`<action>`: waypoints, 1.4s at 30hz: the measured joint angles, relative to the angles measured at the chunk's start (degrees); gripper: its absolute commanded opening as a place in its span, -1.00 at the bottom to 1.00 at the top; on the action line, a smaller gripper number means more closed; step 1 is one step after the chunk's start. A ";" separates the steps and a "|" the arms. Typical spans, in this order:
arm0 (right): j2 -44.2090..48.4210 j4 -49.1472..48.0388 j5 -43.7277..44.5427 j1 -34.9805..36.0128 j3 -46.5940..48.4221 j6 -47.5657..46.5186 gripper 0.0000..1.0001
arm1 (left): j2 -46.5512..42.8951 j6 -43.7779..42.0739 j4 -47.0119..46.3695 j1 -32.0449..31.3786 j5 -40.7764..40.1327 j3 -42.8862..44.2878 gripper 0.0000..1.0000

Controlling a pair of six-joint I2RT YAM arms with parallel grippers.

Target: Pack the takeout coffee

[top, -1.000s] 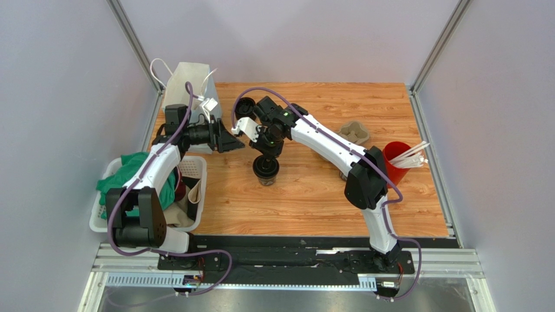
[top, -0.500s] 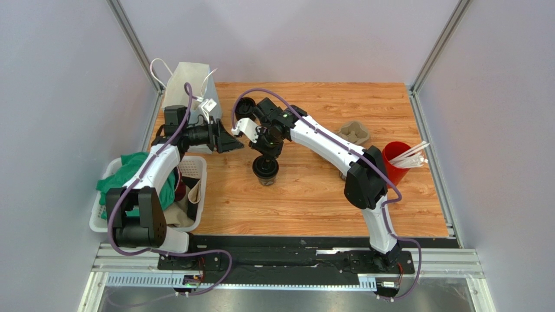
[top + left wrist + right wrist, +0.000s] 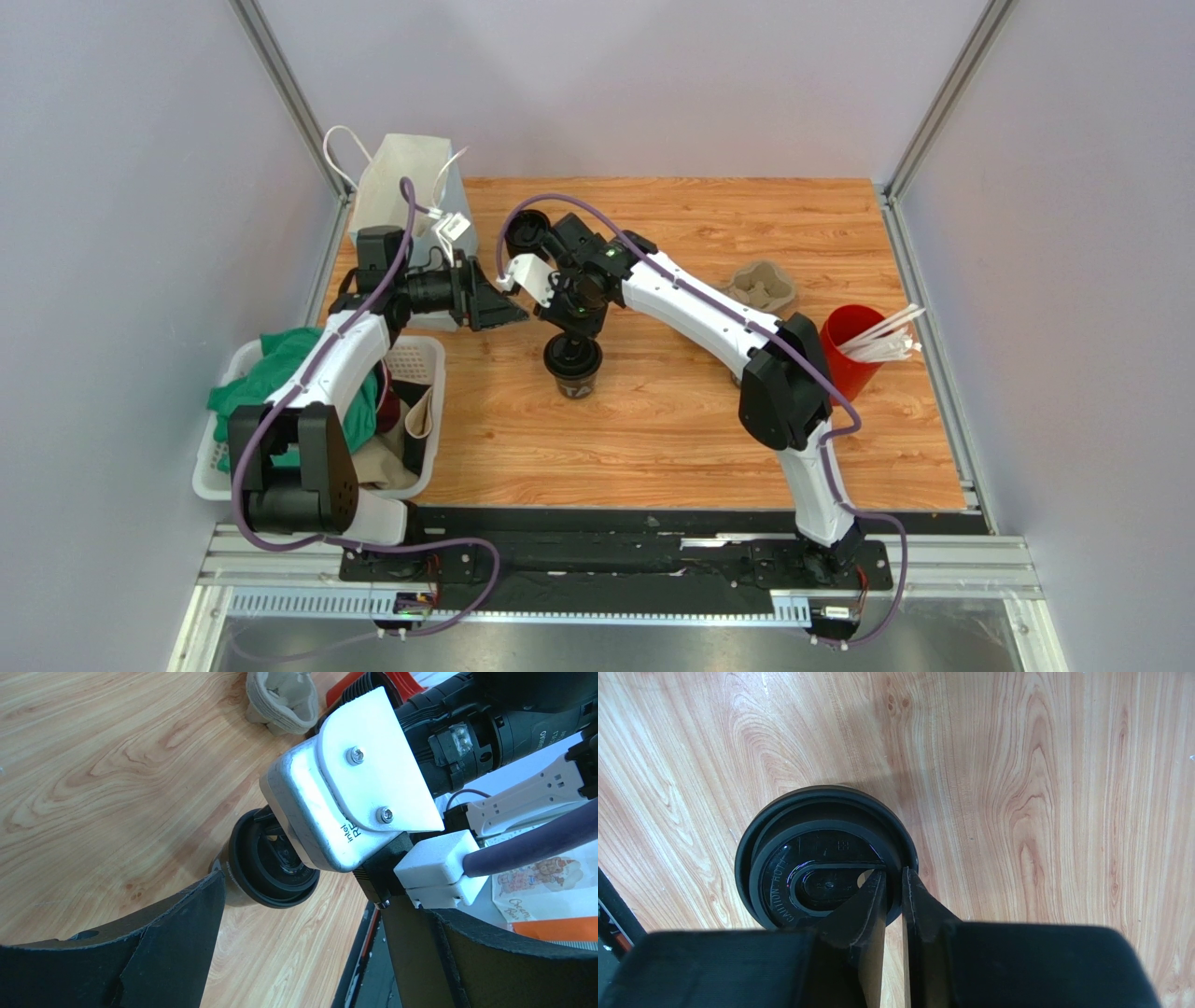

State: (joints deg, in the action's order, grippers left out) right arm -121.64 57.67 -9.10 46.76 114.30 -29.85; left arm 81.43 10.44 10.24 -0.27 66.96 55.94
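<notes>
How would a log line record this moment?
right gripper: shut, on top of takeout coffee lid | left gripper: open, empty | coffee: on table

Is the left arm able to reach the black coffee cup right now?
Probably not: the right pincer is shut on top of the coffee cup's lid, and its wrist camera stands between that cup and the open left pincer.

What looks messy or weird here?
Nothing is spilled: the small black lidded coffee cup stands upright on the wooden table, the right claw shut on top of its lid. The only messy spot is the white plastic basket at the left edge, with green cloth drooping over its rim.
</notes>
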 measured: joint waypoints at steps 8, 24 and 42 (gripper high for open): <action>0.00 -0.48 0.09 0.31 -0.04 0.04 -0.77 | 0.00 0.20 -0.39 0.00 0.31 0.00 0.77; 1.40 -0.35 0.59 0.85 -1.73 0.92 -0.78 | 0.00 0.22 -0.50 -0.07 1.49 0.02 0.77; 2.60 -0.87 1.53 1.18 -3.54 2.08 -0.77 | 0.00 0.37 -0.48 -0.07 1.81 0.00 0.77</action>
State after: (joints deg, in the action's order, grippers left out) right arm -119.04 56.80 -7.57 47.94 110.76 -27.77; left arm 81.43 10.81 9.76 -0.34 68.77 55.94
